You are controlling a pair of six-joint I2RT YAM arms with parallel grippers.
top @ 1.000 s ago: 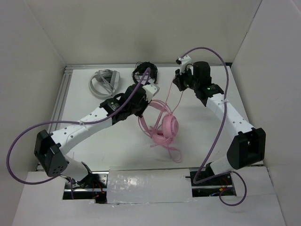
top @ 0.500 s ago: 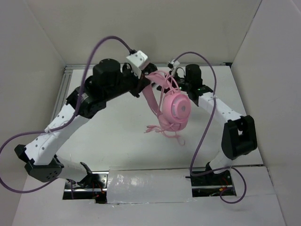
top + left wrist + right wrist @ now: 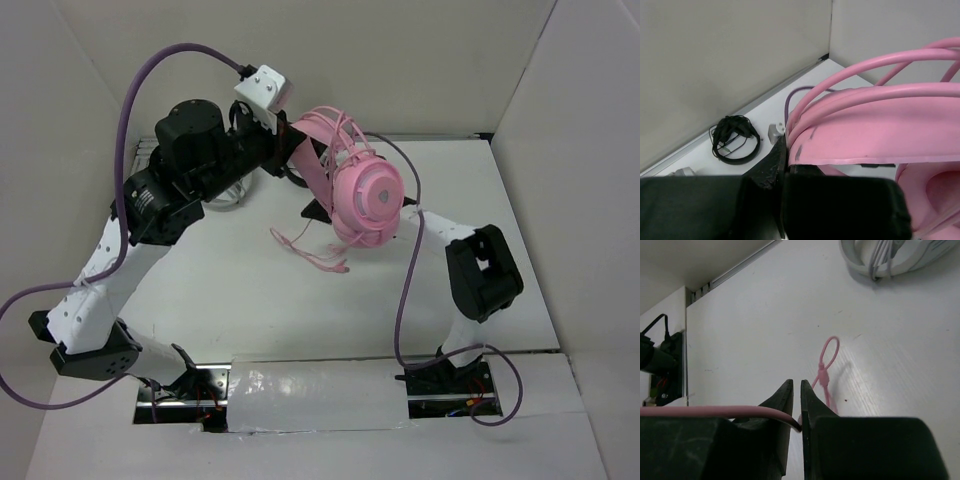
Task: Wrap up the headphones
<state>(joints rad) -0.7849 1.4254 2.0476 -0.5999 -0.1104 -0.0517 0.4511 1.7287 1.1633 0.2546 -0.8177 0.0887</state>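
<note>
Left arm (image 3: 110,260) reared high; left gripper (image 3: 782,167) clamped on the headband (image 3: 880,135) of the headphones (image 3: 365,195), hung above the table (image 3: 230,290); right gripper (image 3: 800,405) nips the cable (image 3: 715,411). Headphones hang higher than a second ago.

Illumination is bright, even and diffuse from overhead; the white surface (image 3: 250,290) carries only soft shadows and mild sheen. Wrist views are defocused up close: the headphones (image 3: 880,130) and right pincer (image 3: 796,390) appear blurred.

The left claw (image 3: 787,165) clamps the pink headphones (image 3: 880,135) – black headphones (image 3: 735,140) (cable bundled) lie well behind.
</note>
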